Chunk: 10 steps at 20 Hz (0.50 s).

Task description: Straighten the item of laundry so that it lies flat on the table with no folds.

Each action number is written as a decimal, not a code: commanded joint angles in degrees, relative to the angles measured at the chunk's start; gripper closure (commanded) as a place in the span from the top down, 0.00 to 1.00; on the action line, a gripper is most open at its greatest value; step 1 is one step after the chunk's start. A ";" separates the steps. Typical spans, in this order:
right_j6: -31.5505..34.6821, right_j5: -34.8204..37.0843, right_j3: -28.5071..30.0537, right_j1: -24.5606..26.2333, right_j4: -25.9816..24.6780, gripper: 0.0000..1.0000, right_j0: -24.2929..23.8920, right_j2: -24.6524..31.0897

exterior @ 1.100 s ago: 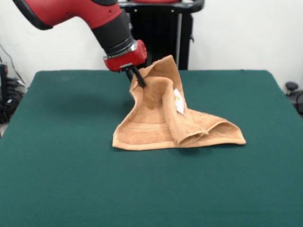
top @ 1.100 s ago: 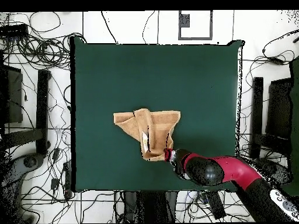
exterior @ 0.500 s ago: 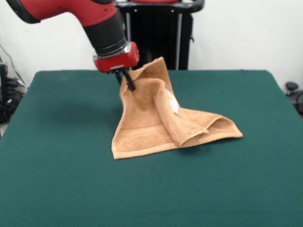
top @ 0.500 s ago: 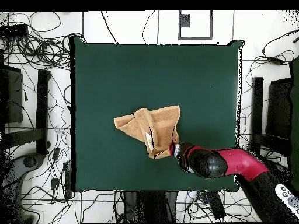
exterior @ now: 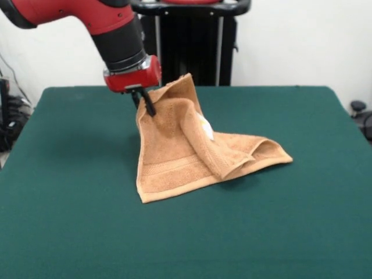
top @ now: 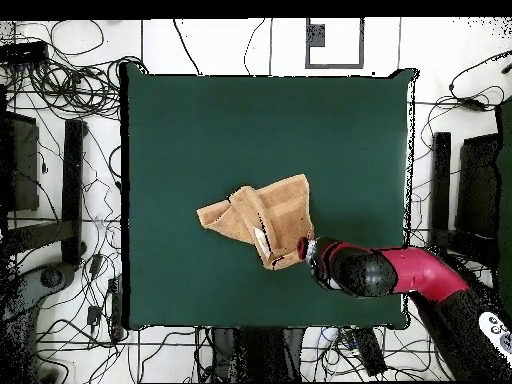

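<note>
Dragging toward picture-left in front view: black-fingered gripper on red wrist [exterior: 145, 103] clenched on raised corner of small orange-tan terry cloth towel [exterior: 192, 154], shifted leftward versus a second ago. Towel trailing along near middle of dark green felt table [exterior: 70, 221], centre fold beside white tag [exterior: 206, 128] opening slightly, right flap remaining doubled. Not flat yet.

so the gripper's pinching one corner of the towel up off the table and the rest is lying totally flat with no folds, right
Not quite. The gripper does pinch a corner of the towel up off the table, but the rest is not flat: the front view shows a thick fold running down from the raised corner and a doubled-over flap at the towel's right end.
</note>
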 commanded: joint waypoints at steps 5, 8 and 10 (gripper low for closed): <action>-16.04 6.80 -6.20 1.89 -0.16 0.00 1.41 4.89; -16.27 7.10 -6.33 2.24 -0.19 0.00 1.14 5.20; -16.60 7.41 -6.50 2.51 -0.18 0.00 0.94 5.39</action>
